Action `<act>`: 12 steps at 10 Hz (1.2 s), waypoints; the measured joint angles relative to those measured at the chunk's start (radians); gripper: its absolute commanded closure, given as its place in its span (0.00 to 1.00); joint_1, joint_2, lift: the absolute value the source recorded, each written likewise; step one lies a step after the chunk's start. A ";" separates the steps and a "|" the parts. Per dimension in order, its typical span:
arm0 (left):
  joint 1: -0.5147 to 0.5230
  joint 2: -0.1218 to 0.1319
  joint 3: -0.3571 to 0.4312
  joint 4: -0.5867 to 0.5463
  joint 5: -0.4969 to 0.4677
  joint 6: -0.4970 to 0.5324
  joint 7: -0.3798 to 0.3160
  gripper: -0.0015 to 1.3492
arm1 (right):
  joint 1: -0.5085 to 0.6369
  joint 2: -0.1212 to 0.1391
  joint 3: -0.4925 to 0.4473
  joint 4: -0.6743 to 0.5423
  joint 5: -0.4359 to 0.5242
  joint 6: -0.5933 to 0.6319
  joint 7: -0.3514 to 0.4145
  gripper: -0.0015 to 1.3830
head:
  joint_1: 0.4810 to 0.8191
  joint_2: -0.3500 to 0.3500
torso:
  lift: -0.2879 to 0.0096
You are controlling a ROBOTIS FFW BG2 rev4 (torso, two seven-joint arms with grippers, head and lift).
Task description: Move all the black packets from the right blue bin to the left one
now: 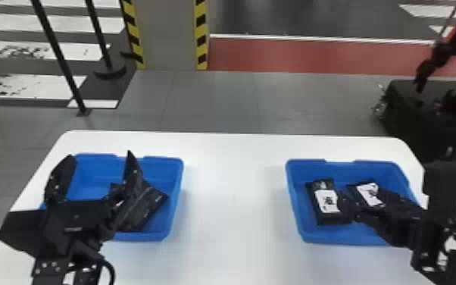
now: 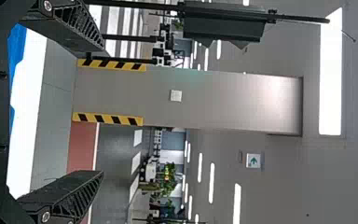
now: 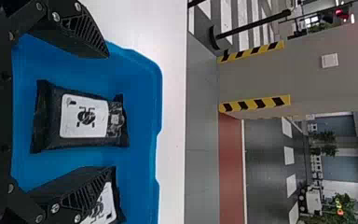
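Left gripper (image 1: 101, 154) hangs over the left blue bin (image 1: 144, 237), its fingers spread wide with nothing between them, as at least one dark packet (image 1: 152, 206) lies inside. Across the white table (image 1: 235, 212), the right gripper (image 3: 108, 112) is poised at the right blue bin (image 1: 341, 238), nearer by far to the packets awaiting transfer. One labelled black packet (image 3: 50, 122) lies in that bin with its long axis running near to far, roughly the way the fingers point. From the right wrist it appears between those wide-set, empty fingers — one off each long side — though its depth below them cannot be judged. A second labelled packet (image 3: 103, 203) lies to its right, partly hidden behind a finger; whether they touch is unclear. The likely next step is a descent and a squeeze across the first packet's narrower width — with some risk of that finger catching its neighbour
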 measured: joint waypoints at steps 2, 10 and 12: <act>-0.002 0.000 -0.001 0.000 0.002 -0.009 0.000 0.07 | -0.071 -0.008 -0.017 0.134 0.023 -0.017 0.010 0.15 | 0.63 0.40 | 0.60; 0.001 0.004 -0.004 0.000 -0.009 -0.003 0.000 0.07 | -0.165 0.038 0.015 0.382 0.031 -0.052 0.046 0.19 | 0.63 0.44 | 0.60; 0.001 0.007 -0.008 0.000 -0.009 0.002 0.000 0.07 | -0.179 0.038 0.036 0.394 0.026 -0.047 0.050 0.43 | 0.63 0.46 | 0.60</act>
